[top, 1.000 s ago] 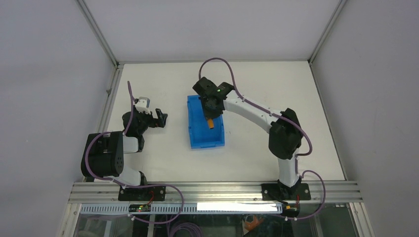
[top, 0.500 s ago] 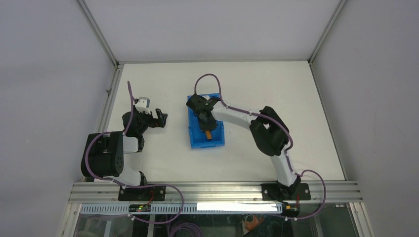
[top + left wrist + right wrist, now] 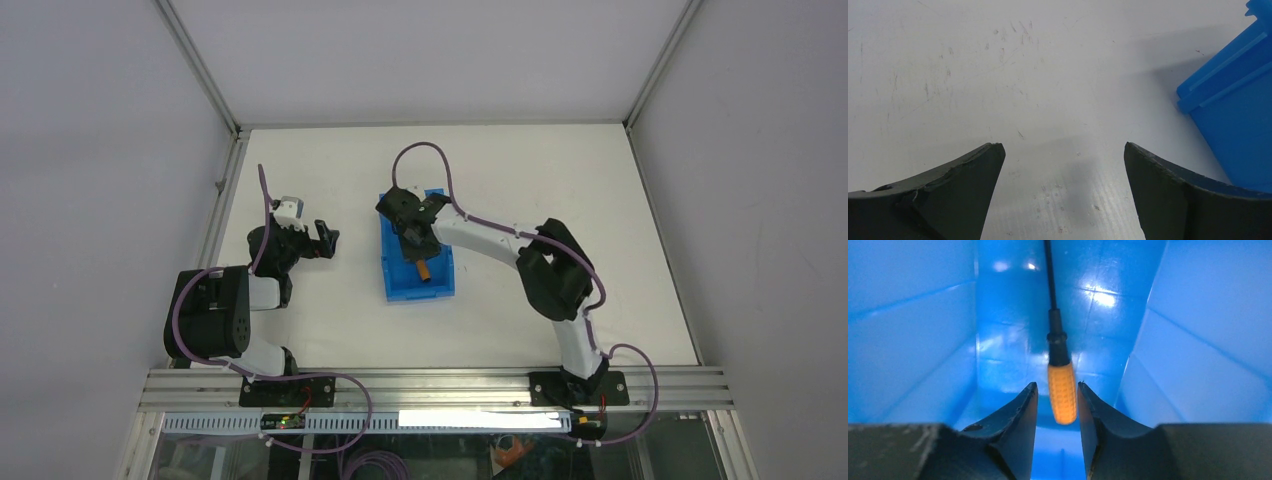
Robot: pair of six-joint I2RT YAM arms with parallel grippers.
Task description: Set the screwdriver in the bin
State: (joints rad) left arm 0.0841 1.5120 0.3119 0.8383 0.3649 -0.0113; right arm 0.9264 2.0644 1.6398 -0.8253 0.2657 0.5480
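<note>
The bright blue bin [image 3: 396,282] stands mid-table. The screwdriver [image 3: 423,270], with its orange handle, is inside it toward the near end. My right gripper [image 3: 412,240] reaches down into the bin. In the right wrist view the orange handle [image 3: 1062,392] sits between the fingertips of my right gripper [image 3: 1057,386], with a small gap at the left finger, and the dark shaft points away over the bin floor [image 3: 1013,370]. The jaws are slightly open. My left gripper [image 3: 325,240] is open and empty over bare table, left of the bin.
The left wrist view shows the left gripper [image 3: 1063,150] above scratched white table, with the bin's outer wall [image 3: 1233,100] at the right. Grey walls and metal rails border the table.
My right gripper has gone down into the bin with the screwdriver, whose handle moved toward the near end. The left arm has not moved.
</note>
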